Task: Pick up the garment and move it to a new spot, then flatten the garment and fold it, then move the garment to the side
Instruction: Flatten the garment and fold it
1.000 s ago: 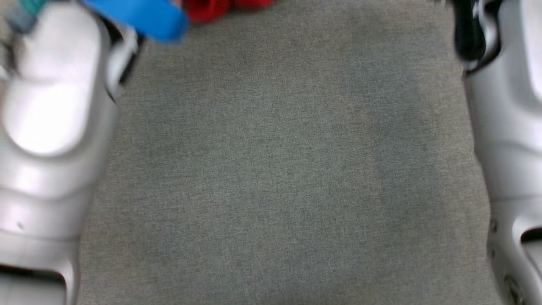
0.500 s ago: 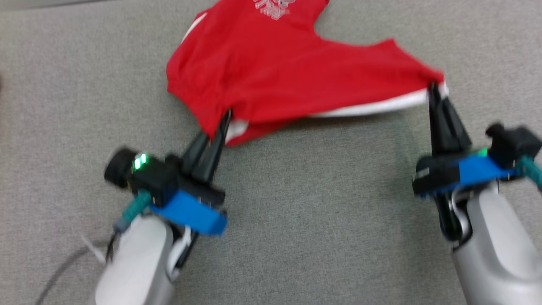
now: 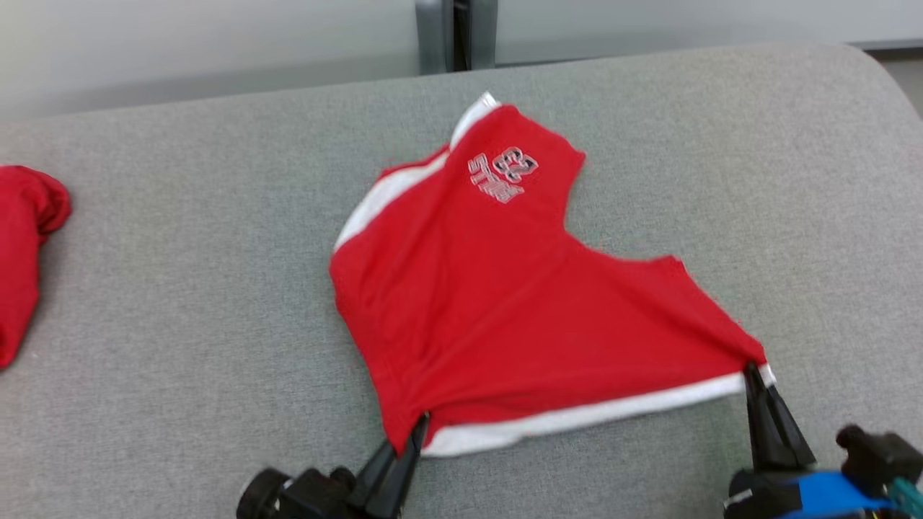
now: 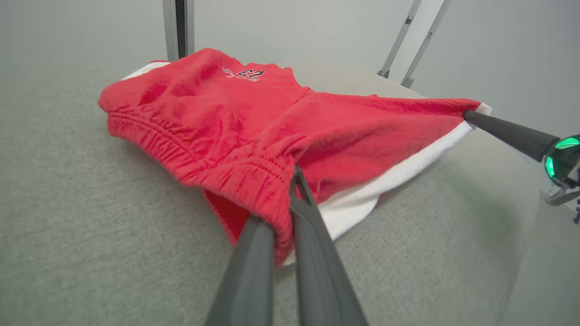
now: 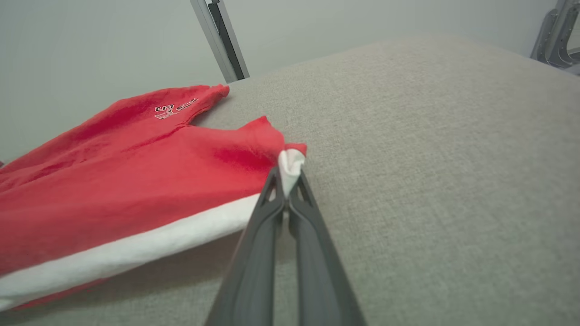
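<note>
Far left on the grey padded surface (image 3: 144, 324): a second bundle of red cloth (image 3: 21, 245), well apart from the work, nothing touching it.

Left hand (image 3: 417, 431), low and left of centre: clenched on the gathered elastic corner of the garment (image 3: 505, 303). In the left wrist view, red cloth is bunched between and around the two dark fingers.

Garment: red shorts near the middle of the surface. A number patch (image 3: 505, 173) sits on the far leg, which points toward the metal post (image 3: 454, 32) behind the surface's back edge. White side trim (image 3: 577, 418) runs along the near edge. That edge is drawn taut between the two hands and looks raised: the right wrist view shows shadow beneath the trim. The far part rests on the surface.

Right hand (image 3: 753, 375), low right: pinched shut on the opposite corner, a nub of white trim caught at the fingertips.

Judgement: this is the flattening step. The garment appears to be at its spot and is being stretched out. No fold has begun.

Next move, as I read it: lower both corners together with the tension held, so the near edge lies flat before either hand lets go. The left side is rumpled at the elastic and likely needs a pull outward or a smoothing pass first. Releasing one corner early would let the cloth spring back toward the other.
</note>
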Robot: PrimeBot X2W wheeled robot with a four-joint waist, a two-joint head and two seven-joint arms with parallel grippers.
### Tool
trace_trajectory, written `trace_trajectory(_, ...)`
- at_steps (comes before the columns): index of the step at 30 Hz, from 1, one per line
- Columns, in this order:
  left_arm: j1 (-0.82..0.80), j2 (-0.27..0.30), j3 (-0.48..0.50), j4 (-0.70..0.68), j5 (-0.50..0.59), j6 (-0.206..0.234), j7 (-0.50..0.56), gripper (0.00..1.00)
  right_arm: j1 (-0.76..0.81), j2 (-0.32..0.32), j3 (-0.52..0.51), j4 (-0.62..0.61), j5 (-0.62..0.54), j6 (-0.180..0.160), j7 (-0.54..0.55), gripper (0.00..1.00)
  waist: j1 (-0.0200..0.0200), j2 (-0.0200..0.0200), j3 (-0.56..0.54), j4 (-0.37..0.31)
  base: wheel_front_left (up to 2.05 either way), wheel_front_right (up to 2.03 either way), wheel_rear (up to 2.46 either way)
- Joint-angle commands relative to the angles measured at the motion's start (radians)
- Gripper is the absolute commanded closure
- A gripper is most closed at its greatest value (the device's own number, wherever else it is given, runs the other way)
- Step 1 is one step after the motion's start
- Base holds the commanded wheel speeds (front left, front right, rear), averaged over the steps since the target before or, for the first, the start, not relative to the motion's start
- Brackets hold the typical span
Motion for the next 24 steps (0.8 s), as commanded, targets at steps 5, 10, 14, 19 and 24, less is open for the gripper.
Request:
trace_trajectory(5,0.064,-0.001,-0.022,-0.010,0.002,-0.004,-0.003,1.00,0.094,0.011,-0.022,-0.050,0.001,0.000,0.000,1.00,0.0004,0.0000,-0.030,0.013,0.00,0.00,0.00)
trace_trajectory(10,0.046,0.000,-0.025,-0.002,-0.002,-0.005,-0.003,1.00,0.068,0.000,-0.050,-0.072,-0.012,0.000,0.005,1.00,0.0004,0.0000,-0.032,0.020,0.00,0.00,0.00)
trace_trajectory(14,0.004,0.009,-0.037,-0.004,0.006,-0.006,-0.003,1.00,-0.009,-0.023,-0.038,-0.085,-0.028,0.000,0.018,1.00,0.0004,0.0000,-0.027,0.030,0.00,0.00,0.00)
trace_trajectory(19,-0.073,0.021,-0.055,-0.015,0.009,-0.006,-0.003,1.00,-0.160,-0.062,-0.006,-0.080,-0.044,0.000,0.044,1.00,0.0004,0.0000,-0.001,0.056,0.00,0.00,0.00)
trace_trajectory(24,-0.173,0.036,-0.068,-0.020,0.006,-0.006,-0.003,1.00,-0.347,-0.097,0.040,-0.025,-0.057,0.000,0.079,1.00,0.0004,0.0000,0.050,0.090,0.00,0.00,0.00)
